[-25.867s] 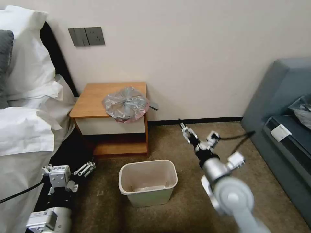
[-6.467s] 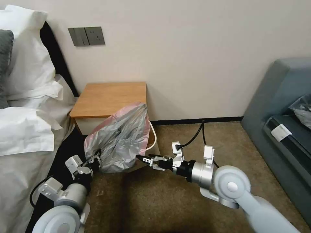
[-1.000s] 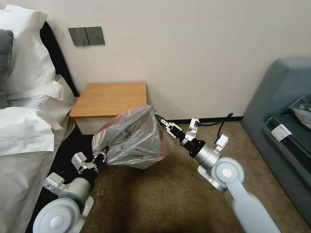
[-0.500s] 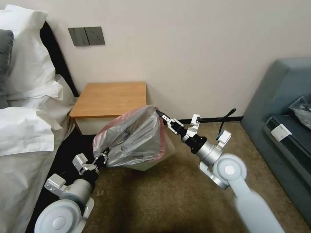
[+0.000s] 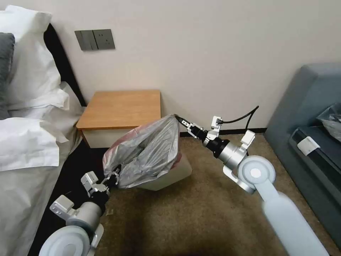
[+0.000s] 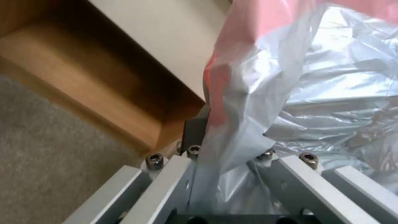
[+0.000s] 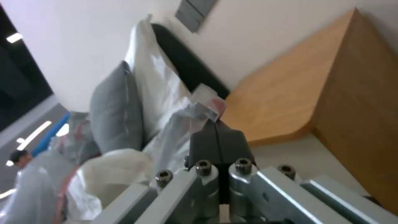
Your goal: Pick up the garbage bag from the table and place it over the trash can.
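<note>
You are working in a bedroom, most likely a hotel room. A bed (image 5: 25, 142) with white sheets and stacked pillows (image 5: 26, 53) stands against a dark headboard (image 5: 65, 67), with a small wooden nightstand (image 5: 120, 108) beside it. A grey switch and socket panel (image 5: 95, 40) sits on the plain wall, brown carpet (image 5: 184, 220) covers the floor, and a blue-grey sofa (image 5: 309, 106) stands opposite.
</note>
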`<state>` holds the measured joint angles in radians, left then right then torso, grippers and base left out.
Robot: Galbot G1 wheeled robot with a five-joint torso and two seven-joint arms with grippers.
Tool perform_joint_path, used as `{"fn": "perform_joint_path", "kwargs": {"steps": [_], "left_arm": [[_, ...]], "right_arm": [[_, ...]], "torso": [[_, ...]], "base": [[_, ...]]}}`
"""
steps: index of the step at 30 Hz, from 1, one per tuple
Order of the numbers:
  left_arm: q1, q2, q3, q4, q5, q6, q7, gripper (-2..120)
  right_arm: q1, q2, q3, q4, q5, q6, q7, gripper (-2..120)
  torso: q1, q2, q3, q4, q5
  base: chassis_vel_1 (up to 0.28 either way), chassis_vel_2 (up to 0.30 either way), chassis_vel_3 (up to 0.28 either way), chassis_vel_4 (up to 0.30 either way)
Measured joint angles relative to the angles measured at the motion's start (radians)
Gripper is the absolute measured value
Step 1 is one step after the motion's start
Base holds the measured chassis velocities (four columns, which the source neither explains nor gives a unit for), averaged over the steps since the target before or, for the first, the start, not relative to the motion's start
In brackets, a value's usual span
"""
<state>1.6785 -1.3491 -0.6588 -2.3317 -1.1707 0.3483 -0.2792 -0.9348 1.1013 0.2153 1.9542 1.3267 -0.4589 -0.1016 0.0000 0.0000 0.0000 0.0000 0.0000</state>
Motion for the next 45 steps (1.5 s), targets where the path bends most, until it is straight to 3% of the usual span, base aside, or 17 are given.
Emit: {"fn": "perform_joint_path", "kwargs": {"steps": [5,15,31,38,40,45], "left_arm": [[0.001,-0.006,-0.007,-0.002,0.002,-0.001,0.05,7],[0.0,-0.018,-0.022,0.005,-0.023,-0.013,0.108,7],[-0.006,-0.028,-0.033,0.016,-0.092,-0.005,0.129,7],[-0.013,-0.024,-0.038,0.018,-0.07,-0.011,0.102,7],[-0.014,-0.023,-0.039,0.019,-0.065,-0.011,0.1,7],[-0.02,-0.011,-0.036,0.032,0.039,-0.023,0.11,7]], "right_arm": [[0.018,-0.041,-0.018,-0.013,-0.027,-0.028,0.035,0],[-0.005,-0.132,-0.013,0.004,-0.059,-0.049,0.009,0],[-0.018,-0.145,-0.024,-0.002,-0.171,-0.016,-0.066,0],[-0.092,-0.174,0.04,0.046,-0.147,-0.006,-0.048,28],[-0.104,-0.177,0.05,0.056,-0.139,-0.003,-0.042,30],[-0.152,-0.188,0.117,0.111,-0.11,0.012,-0.03,50]], "torso": [[0.0,0.0,0.0,0.0001,0.0],[0.0,0.0,0.0,-0.0001,0.0001],[0.0,0.0,0.0,0.0001,0.0],[0.0,0.0,0.0,-0.0003,0.0],[0.0,0.0,0.0,-0.0001,0.0],[0.0,0.0,0.0,0.0,0.0001]], "base": [[0.0,0.0,0.0,0.0],[0.0,0.0,0.0,0.0],[0.0,0.0,0.0,0.0],[0.0,0.0,0.0,0.0],[0.0,0.0,0.0,0.0],[0.0,0.0,0.0,0.0]]}}
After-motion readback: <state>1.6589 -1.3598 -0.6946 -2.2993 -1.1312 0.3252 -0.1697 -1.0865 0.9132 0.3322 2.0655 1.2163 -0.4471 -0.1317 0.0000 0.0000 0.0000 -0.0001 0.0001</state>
